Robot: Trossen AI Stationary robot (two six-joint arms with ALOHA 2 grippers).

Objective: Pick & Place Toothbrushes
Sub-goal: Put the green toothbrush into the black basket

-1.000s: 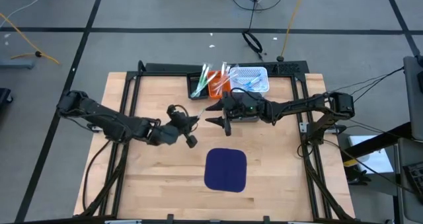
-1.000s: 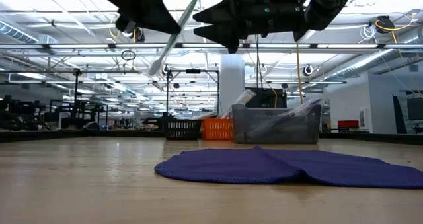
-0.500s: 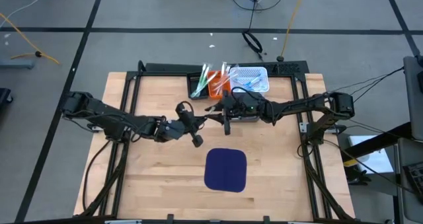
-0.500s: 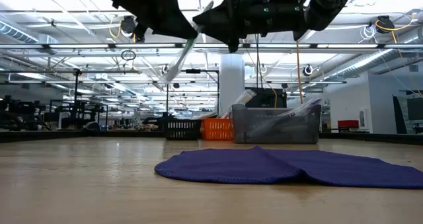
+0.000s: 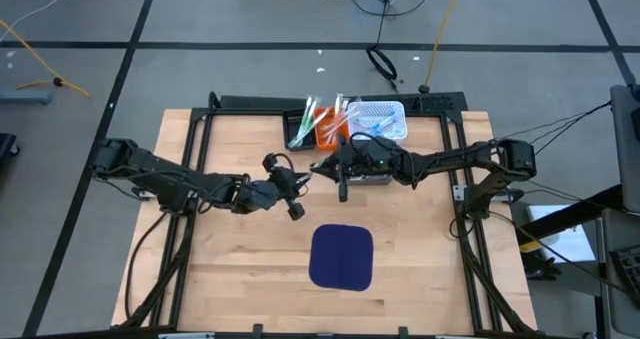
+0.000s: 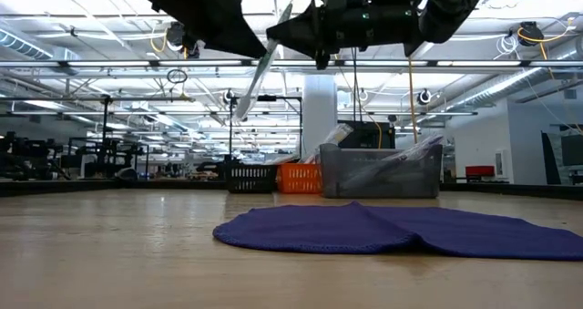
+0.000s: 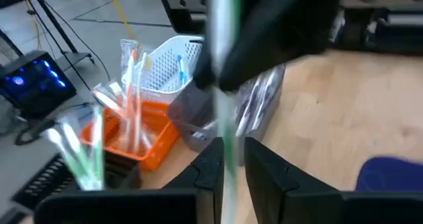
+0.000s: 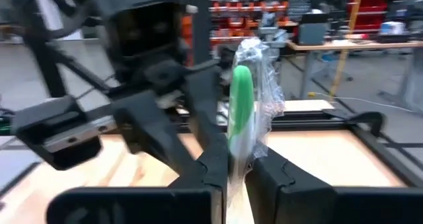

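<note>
I have both arms up over the middle of the light wooden bench (image 5: 220, 259), meeting end to end. Between them is one thin green plastic toothbrush in a clear wrapper (image 6: 259, 76), slanting down in the low view with its wrapped end hanging free in the air, well above the bench.

My right end effector (image 8: 232, 159) has its two dark fingers pinched narrow on the green shaft; in the right wrist view the stick rises straight up from between the fingertips, with crinkled wrapper beside it. My left end effector (image 7: 229, 159) sits at the middle of the same toothbrush. Its fingers stand close on either side of the blurred green shaft, but I cannot tell whether they are pressing it or have let a little slack in.

From overhead, the left end effector (image 5: 292, 184) and the right end effector (image 5: 322, 166) are almost touching, just in front of the bins at the far edge. There, more toothbrushes stand in a small orange plastic basket (image 5: 328, 133), and others lie in a white slotted basket (image 5: 381, 120). A dark blue rounded square cloth mat (image 5: 341, 256) lies flat nearer me, apart from both arms.
</note>
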